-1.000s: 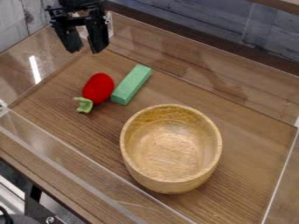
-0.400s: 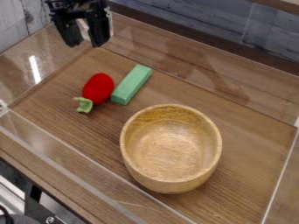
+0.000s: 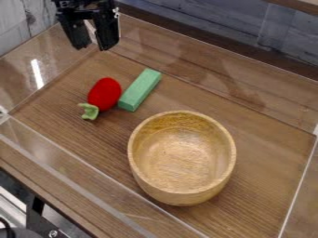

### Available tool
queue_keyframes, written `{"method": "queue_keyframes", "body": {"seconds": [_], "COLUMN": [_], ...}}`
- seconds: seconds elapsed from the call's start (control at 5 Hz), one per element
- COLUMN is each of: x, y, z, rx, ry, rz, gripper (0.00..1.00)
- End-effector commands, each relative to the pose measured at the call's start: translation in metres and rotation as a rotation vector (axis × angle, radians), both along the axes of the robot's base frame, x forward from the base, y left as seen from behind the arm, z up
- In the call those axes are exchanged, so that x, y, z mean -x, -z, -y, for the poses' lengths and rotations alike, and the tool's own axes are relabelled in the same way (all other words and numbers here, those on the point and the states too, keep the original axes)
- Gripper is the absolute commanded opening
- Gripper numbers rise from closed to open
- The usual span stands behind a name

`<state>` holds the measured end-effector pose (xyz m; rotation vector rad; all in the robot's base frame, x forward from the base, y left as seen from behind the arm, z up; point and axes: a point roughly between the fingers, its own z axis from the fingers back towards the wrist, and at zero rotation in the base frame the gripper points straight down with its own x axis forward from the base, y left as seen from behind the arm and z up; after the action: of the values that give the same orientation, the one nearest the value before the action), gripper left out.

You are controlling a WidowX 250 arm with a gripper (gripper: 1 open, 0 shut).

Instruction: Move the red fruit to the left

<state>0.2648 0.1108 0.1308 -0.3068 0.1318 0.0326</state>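
The red fruit (image 3: 103,93) is a small red toy strawberry with a green stem end, lying on the wooden table left of centre. A flat green block (image 3: 140,88) lies right beside it, on its right. My black gripper (image 3: 92,43) hangs at the top left, above and behind the fruit and apart from it. Its two fingers stand open with nothing between them.
A large wooden bowl (image 3: 181,183) sits at the front right of the fruit, empty. Clear plastic walls (image 3: 28,42) enclose the table on the left and front. A grey wood-plank wall runs along the back.
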Motion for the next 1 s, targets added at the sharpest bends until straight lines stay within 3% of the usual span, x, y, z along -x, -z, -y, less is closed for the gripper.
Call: {"method": "queue_keyframes", "body": {"seconds": [0.0, 0.2, 0.6, 0.8], "x": [0.001, 0.005, -0.001, -0.003], "y": [-0.016, -0.013, -0.008, -0.008], "z": [-0.002, 0.019, 0.099, 0.114], "rx": [-0.036, -0.033, -0.047, -0.048], "ry": [-0.004, 0.03, 0.152, 0.259], "rz": [0.051, 0.039, 0.059, 0.057], "gripper": [1.0, 1.0, 1.0, 1.0]}}
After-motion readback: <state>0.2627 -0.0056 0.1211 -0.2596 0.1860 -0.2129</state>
